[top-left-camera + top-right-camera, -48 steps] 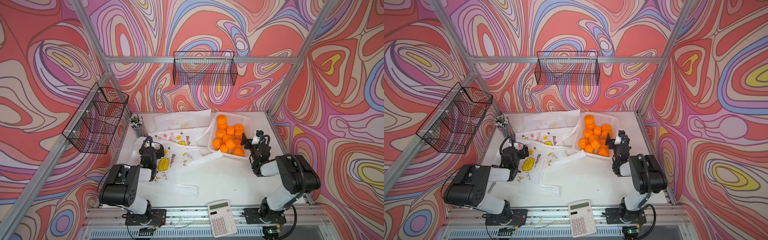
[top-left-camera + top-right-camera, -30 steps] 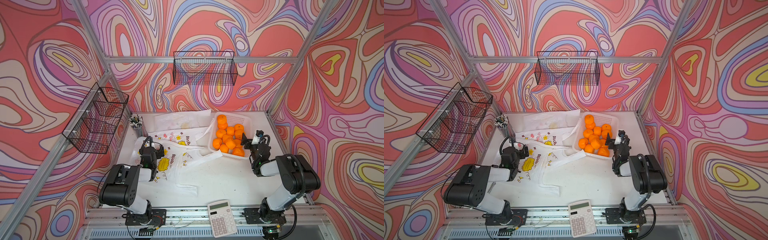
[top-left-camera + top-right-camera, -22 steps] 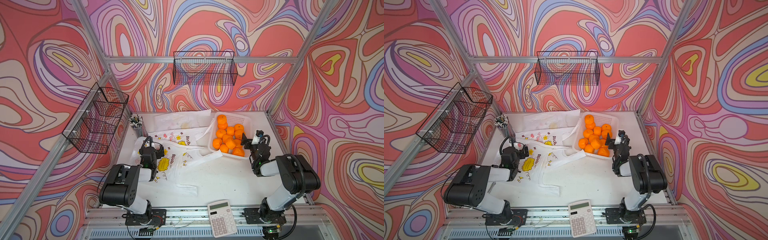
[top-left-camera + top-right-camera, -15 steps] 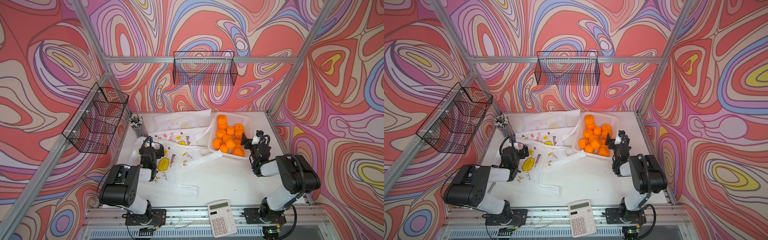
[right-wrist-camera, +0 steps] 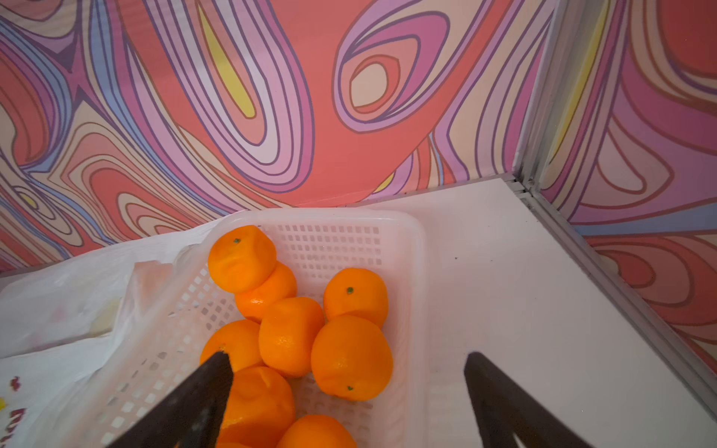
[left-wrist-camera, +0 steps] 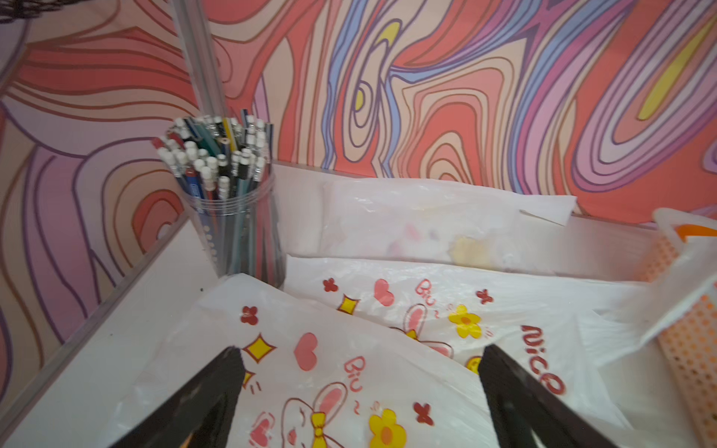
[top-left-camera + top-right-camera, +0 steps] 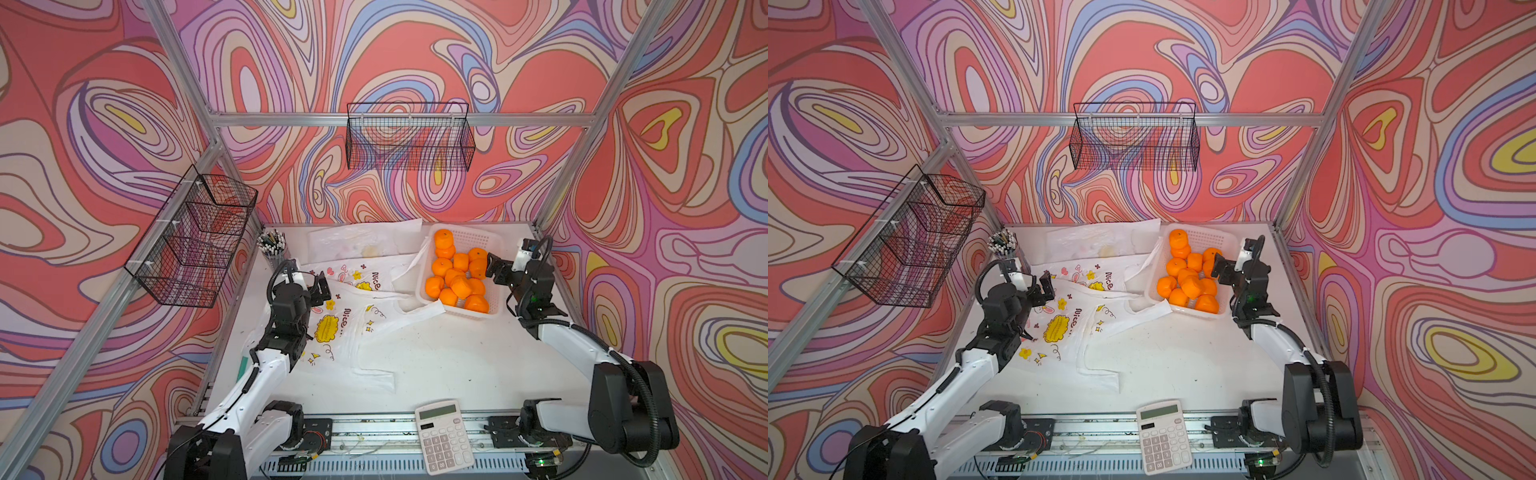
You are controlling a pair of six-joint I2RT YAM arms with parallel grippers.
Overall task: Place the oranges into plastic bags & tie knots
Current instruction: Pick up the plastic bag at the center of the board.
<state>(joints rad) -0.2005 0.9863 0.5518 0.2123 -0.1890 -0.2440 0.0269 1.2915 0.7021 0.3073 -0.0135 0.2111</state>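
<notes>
The oranges (image 7: 455, 278) lie heaped in the white basket (image 7: 494, 240), none yet in a bag; the heap runs along the basket's long axis, from its wall end to its front end, leaving bare the wall-end corner away from the plastic bags (image 7: 353, 266); each fruit is round, with no long axis of its own, and the few stem dots that show face upward or sideways. The right gripper (image 5: 347, 358) hangs at the basket's rim on the side away from the bags, spread wide and empty; one finger is over the fruit, the other outside the rim; the nearest orange lies just ahead between them, so I judge this the arm to pick. The left gripper (image 6: 359, 353) hovers on the bags' far side from the basket, likewise spread and empty, above the front printed bag (image 7: 1059, 328), whose handle loops stretch toward the basket.
</notes>
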